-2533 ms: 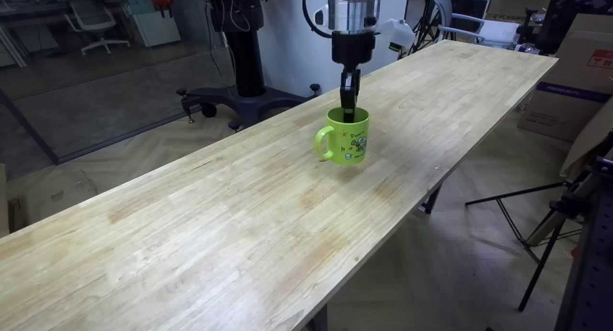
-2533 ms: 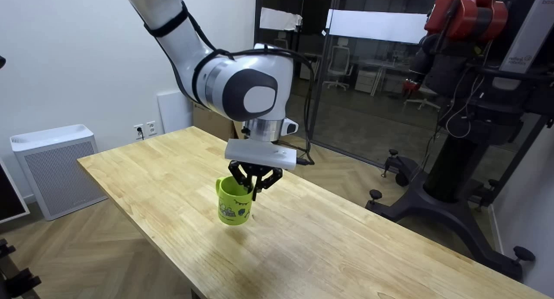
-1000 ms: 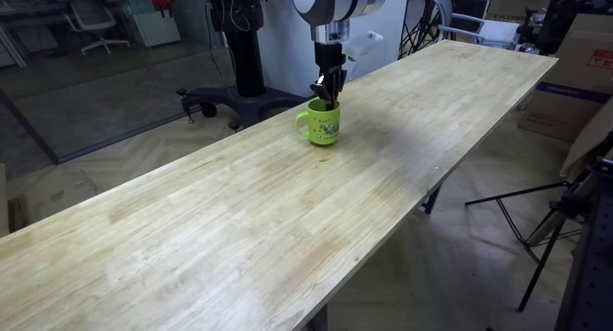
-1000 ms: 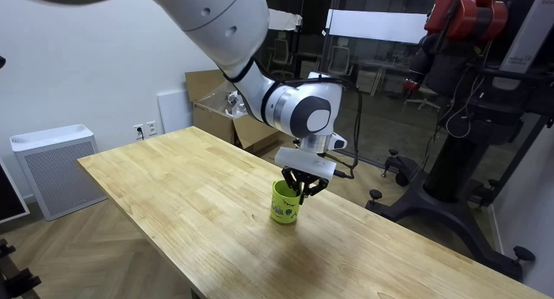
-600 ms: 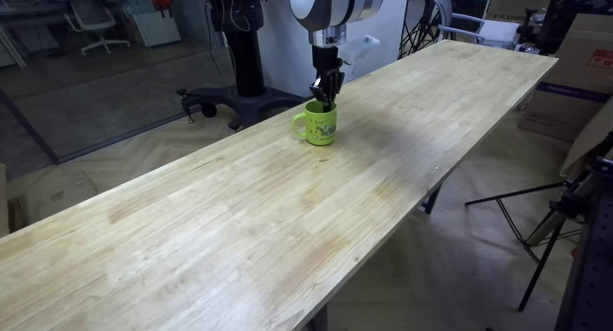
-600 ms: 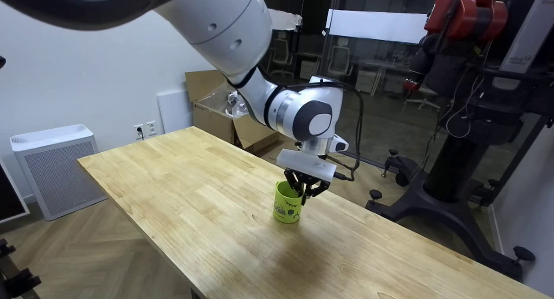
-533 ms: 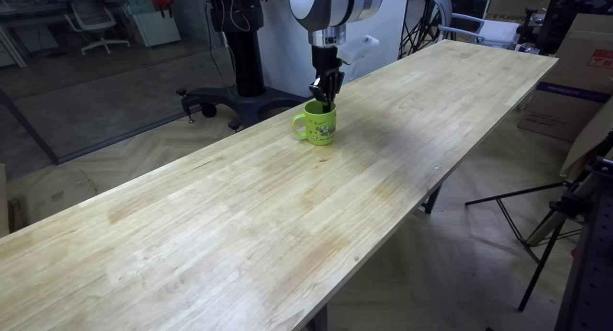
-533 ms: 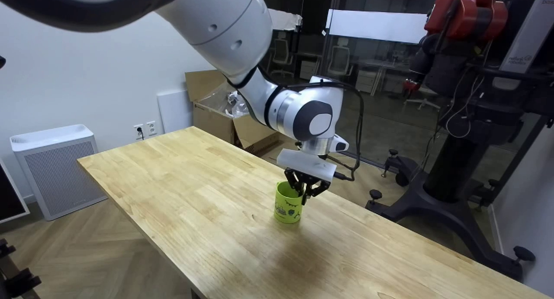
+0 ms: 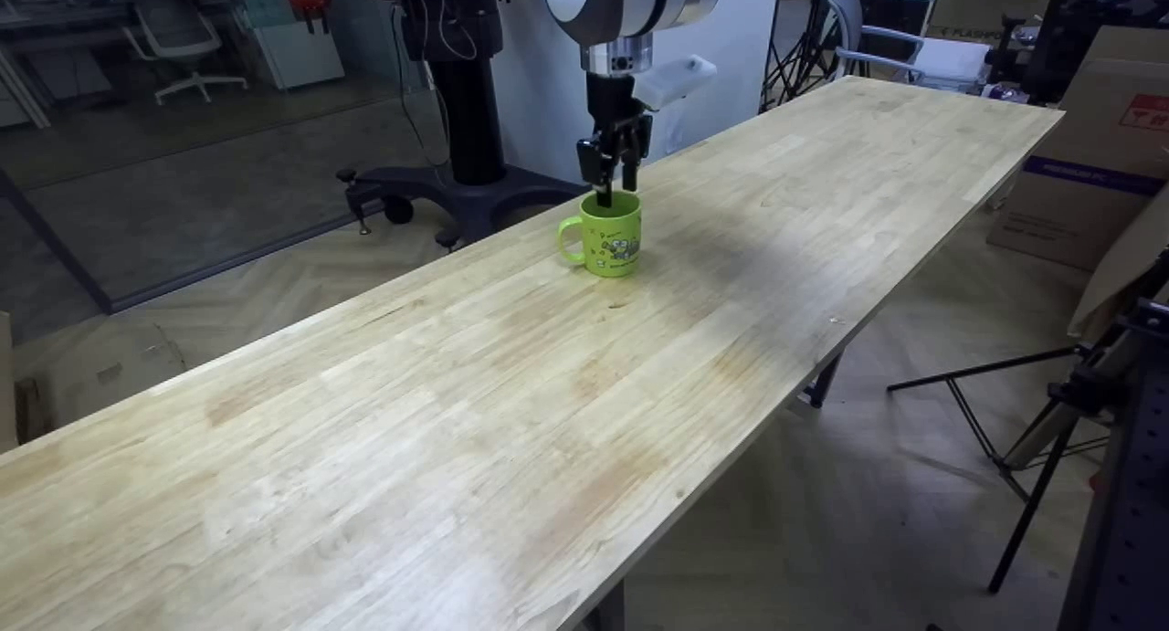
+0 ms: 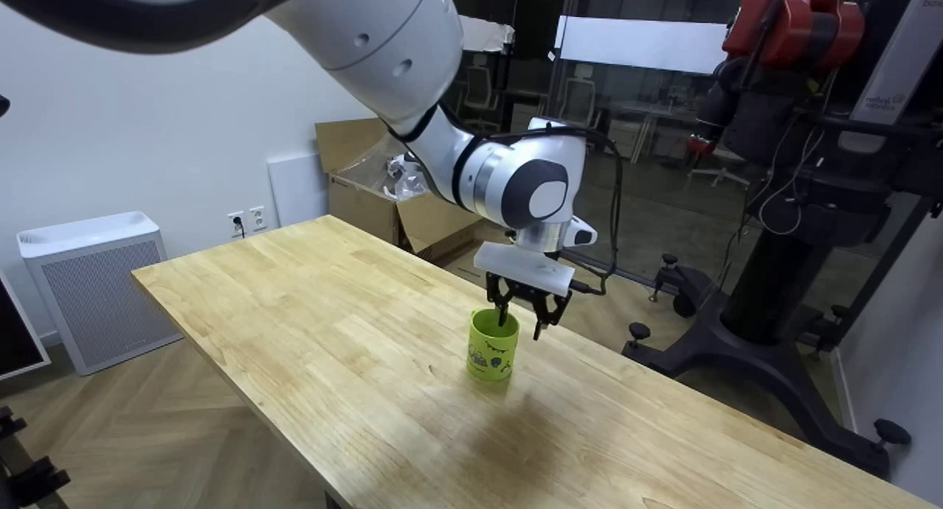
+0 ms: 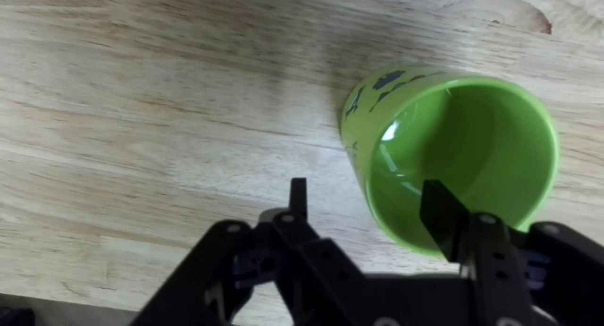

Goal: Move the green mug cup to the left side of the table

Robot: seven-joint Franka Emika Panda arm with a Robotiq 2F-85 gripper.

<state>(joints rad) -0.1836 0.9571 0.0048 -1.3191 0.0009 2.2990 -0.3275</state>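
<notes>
One lime-green cylindrical mug [image 9: 610,238] stands upright near one edge of the long pale-wood table [image 9: 411,403]; one black two-fingered gripper [image 10: 519,331], spread loose, straddles the mug's rim. One brown cardboard box [image 9: 1073,138] reads "PREMIUM PC"; one red-and-black robot [image 10: 825,177], "rethink robotics".

Mug [image 9: 612,247] stands on table [image 9: 438,412], gripper [image 10: 519,331] above it: one finger [image 11: 441,215] over mug's mouth, the other outside mug's wall. In an exterior view, box [image 10: 362,208] behind and left of mug, floor unit [image 10: 103,295] farther left, wheeled stand [image 10: 766,292] to mug's right.
</notes>
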